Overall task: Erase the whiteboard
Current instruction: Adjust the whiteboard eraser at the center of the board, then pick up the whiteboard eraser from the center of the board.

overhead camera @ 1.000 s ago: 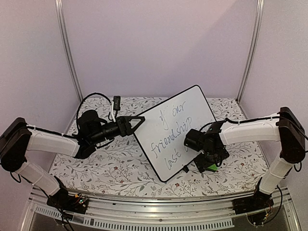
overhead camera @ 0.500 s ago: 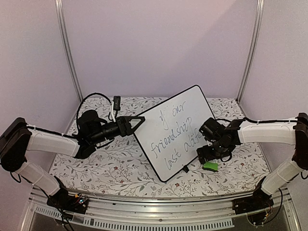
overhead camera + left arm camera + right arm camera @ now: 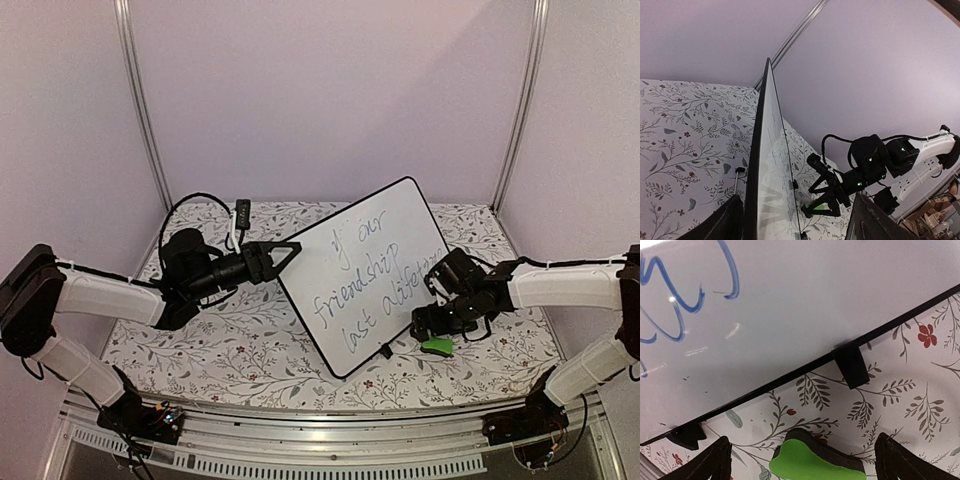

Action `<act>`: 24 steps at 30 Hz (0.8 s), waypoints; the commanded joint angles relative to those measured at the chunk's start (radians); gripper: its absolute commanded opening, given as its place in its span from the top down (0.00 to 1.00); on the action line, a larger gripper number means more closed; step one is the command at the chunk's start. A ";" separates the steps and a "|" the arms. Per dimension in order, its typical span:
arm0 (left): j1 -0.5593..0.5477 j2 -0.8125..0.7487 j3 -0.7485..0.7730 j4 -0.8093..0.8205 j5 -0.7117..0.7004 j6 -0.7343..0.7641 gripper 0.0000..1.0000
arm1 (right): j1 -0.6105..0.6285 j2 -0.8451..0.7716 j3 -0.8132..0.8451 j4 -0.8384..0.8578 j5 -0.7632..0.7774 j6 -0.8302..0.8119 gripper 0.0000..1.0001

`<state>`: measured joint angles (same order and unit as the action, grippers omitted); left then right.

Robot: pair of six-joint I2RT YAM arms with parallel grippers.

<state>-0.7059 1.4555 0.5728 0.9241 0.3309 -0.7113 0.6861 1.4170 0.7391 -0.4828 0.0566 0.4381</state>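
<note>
On my right wrist camera the large flat whiteboard with a thin black rim (image 3: 830, 295) runs off the top and left edges ahead of the right fingertips (image 3: 715, 462), so the blue marker loops (image 3: 675, 305) are fragments I can't read. The green eraser block on its dark base (image 3: 810, 462), between those fingertips, is cut by the bottom edge. On the left wrist camera the whiteboard sits edge-on between my blurred dark left fingers (image 3: 722, 225). Its writing is unreadable, and I can't tell whether either finger touches it.

Top + wrist cams, shared whiteboard (image 3: 365, 275)
</note>
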 commanded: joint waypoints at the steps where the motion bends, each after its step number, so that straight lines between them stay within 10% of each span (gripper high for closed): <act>1: 0.004 0.009 -0.013 0.032 0.010 0.001 0.25 | -0.010 -0.019 -0.049 0.059 -0.045 0.021 0.02; 24: 0.004 0.010 -0.013 0.036 0.014 -0.002 0.25 | 0.014 -0.096 -0.111 0.013 -0.150 0.081 0.19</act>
<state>-0.7059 1.4605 0.5728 0.9310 0.3328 -0.7113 0.6842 1.2922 0.5850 -0.4122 -0.1242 0.5018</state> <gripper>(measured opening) 0.752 0.826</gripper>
